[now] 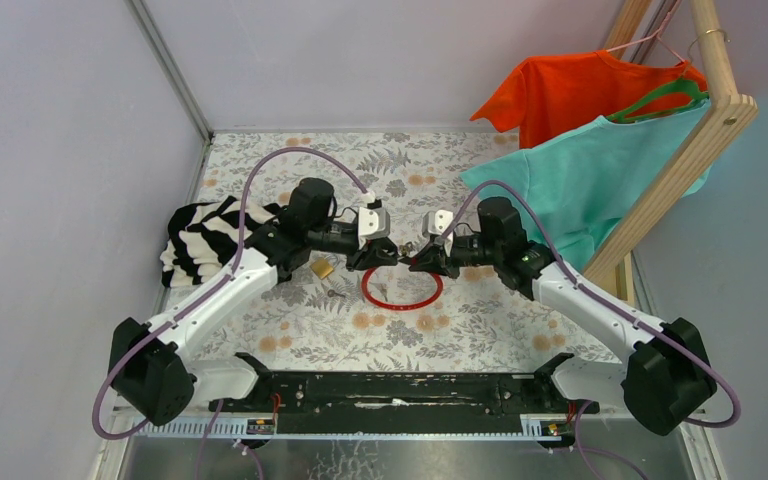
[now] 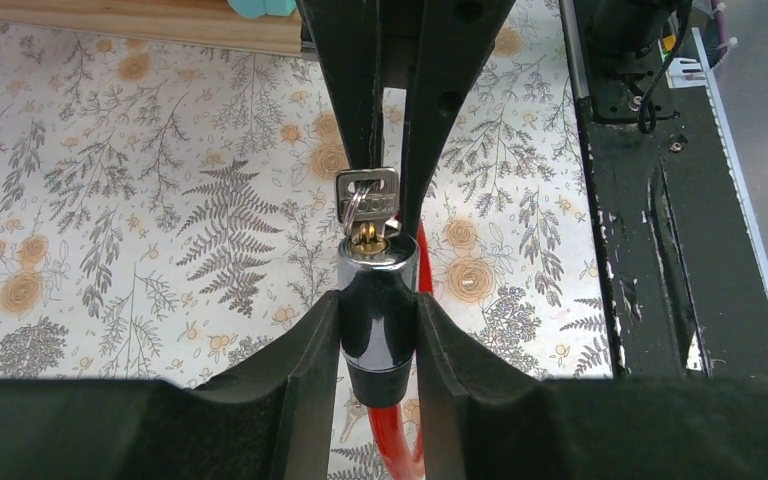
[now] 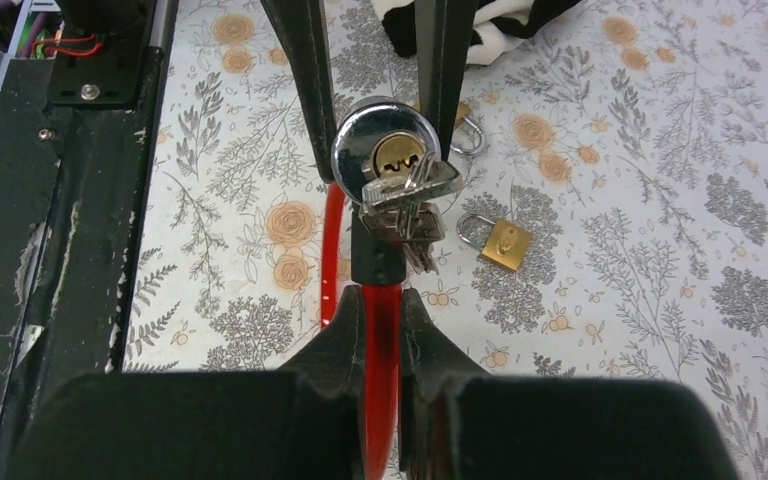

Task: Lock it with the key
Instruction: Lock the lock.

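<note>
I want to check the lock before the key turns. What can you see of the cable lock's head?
The lock head is a short, shiny chrome cylinder with a round face and a brass keyhole at its middle. A silver key sits in the keyhole, with spare keys hanging from its ring. A black collar at the far end joins it to the red cable. The left end effector clamps it from both sides, apparently lifted off the table.

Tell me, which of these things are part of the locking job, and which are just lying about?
In the job: red cable lock, gripped by the left hand; key at its keyhole, pinched by the right hand.

Lying about: brass padlock, striped cloth, orange shirt, teal shirt, wooden rack.
</note>
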{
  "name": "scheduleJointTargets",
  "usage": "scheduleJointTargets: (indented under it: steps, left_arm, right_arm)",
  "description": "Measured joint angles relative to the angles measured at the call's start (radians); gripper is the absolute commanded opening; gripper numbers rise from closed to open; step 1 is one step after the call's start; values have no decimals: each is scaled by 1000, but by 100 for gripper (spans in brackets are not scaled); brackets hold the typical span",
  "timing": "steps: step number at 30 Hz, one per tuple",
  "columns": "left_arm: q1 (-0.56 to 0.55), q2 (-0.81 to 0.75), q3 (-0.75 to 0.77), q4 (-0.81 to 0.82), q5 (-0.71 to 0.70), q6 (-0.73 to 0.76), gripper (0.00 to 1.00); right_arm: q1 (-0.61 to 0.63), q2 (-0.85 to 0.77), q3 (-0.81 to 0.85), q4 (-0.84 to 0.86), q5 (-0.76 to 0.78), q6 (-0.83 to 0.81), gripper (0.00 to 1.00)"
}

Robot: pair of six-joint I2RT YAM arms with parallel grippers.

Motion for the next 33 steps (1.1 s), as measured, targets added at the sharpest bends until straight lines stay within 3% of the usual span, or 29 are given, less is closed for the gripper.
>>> scheduleJointTargets:
  steps: [10,15,21,33]
  left_arm:
    - [-1,27,82,-105,-16,28,0]
    - [-20,40,81,-115,-21,39,0]
    - [-51,51,75,-104,-23,43,0]
    - [-67,51,35,-53,-16,31,0]
  right_arm:
    - [0,-5,-47,129,-2,88,12]
    - [0,-13,-101,184,-13,92,20]
    - [0,-31,-118,166,-19,80,31]
    - [3,-36,-104,82,5,24,43]
